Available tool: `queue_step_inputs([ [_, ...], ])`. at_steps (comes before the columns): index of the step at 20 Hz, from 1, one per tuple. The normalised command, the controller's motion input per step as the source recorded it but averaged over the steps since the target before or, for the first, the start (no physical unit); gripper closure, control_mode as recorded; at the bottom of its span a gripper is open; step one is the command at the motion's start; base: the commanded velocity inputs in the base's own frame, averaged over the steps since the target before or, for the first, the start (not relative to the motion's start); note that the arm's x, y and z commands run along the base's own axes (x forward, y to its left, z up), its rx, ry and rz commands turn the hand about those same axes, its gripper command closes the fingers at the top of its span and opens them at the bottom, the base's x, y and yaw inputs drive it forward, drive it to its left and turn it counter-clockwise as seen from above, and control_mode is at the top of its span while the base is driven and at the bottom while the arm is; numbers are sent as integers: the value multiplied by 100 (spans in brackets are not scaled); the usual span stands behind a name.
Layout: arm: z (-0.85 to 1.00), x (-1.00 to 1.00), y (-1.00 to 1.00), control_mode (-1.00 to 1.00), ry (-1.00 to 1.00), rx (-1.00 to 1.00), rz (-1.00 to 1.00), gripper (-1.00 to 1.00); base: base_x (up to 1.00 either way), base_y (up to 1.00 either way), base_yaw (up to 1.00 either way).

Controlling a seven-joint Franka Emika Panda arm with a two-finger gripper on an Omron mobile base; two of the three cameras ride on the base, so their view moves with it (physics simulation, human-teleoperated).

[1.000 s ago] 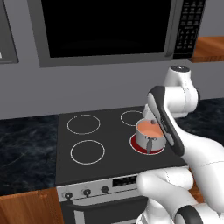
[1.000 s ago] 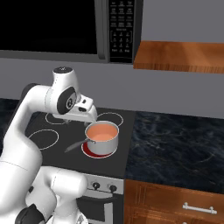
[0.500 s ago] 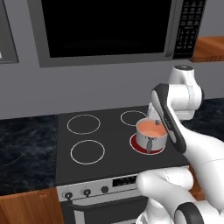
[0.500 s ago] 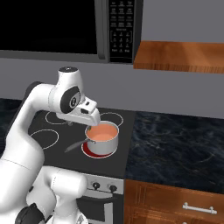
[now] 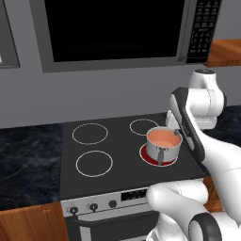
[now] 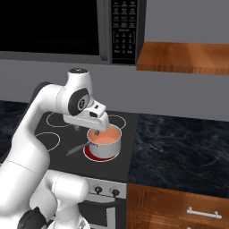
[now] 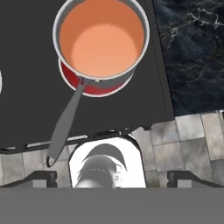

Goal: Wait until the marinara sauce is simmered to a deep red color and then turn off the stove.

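Observation:
The marinara sauce (image 7: 101, 43) is pale salmon-orange and lies flat in a silver saucepan (image 5: 162, 149) with a long handle (image 7: 65, 124). The pan stands on the glowing red front right burner (image 7: 87, 87) of the black glass stove (image 5: 108, 155). Sauce (image 6: 103, 135) and pan also appear in the right base view. My gripper (image 6: 97, 130) hangs just above the pan's near rim. In the hand view its fingertips (image 7: 41, 177) stand wide apart at the bottom, open and holding nothing. Small black knobs (image 5: 93, 206) sit on the silver front panel.
A black microwave (image 5: 117, 28) hangs over the stove. Dark marble counter (image 6: 179, 147) runs to the right, with wooden drawers (image 6: 179, 210) below and a wooden cabinet (image 6: 183, 58) above. More counter (image 5: 23, 160) lies to the left. Tiled floor (image 7: 188, 140) lies in front.
My arm has swung a little to the right, bringing the hand closer over the pan. The sauce keeps its pale orange colour.

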Motion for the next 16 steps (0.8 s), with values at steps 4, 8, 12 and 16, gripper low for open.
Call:
queue_step_inputs([
  [4, -1, -5, 0, -100, 2, 0, 1, -100, 0, 0, 0],
  [8, 0, 0, 0, -100, 1, 0, 5, -100, 0, 0, 0],
  [12, 0, 0, 4, -100, 0, 0, 4, -100, 0, 0, 0],
  [16, 0, 0, 17, -100, 0, 0, 3, -100, 0, 0, 0],
])
